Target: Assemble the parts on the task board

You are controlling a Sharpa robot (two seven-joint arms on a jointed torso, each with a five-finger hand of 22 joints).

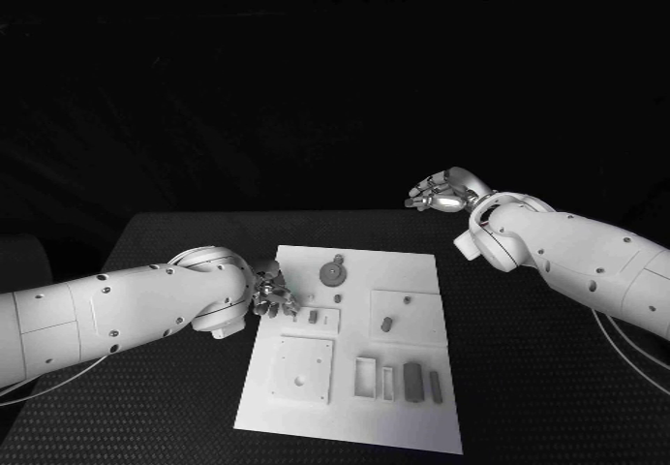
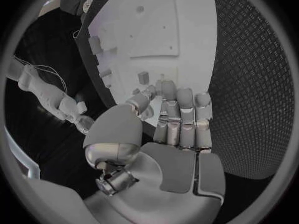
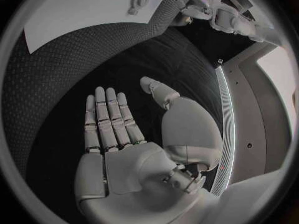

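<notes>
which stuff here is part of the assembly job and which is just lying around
Part of the job:
- task board
- round part at the board's far end
- long parts near its near right corner
- left hand at the board's left edge
- right hand, off beyond the board

Lying about:
- black table, nothing loose on it

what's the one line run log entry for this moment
left robot hand: nearly closed, at task board left edge | right robot hand: open, off board | parts: on board

no readable text

no letters, numbers, labels or brand marks can be read on the task board [image 1: 419, 271], on its grey parts [image 1: 413, 380], on the black table [image 1: 544, 387] or on either white arm.
</notes>
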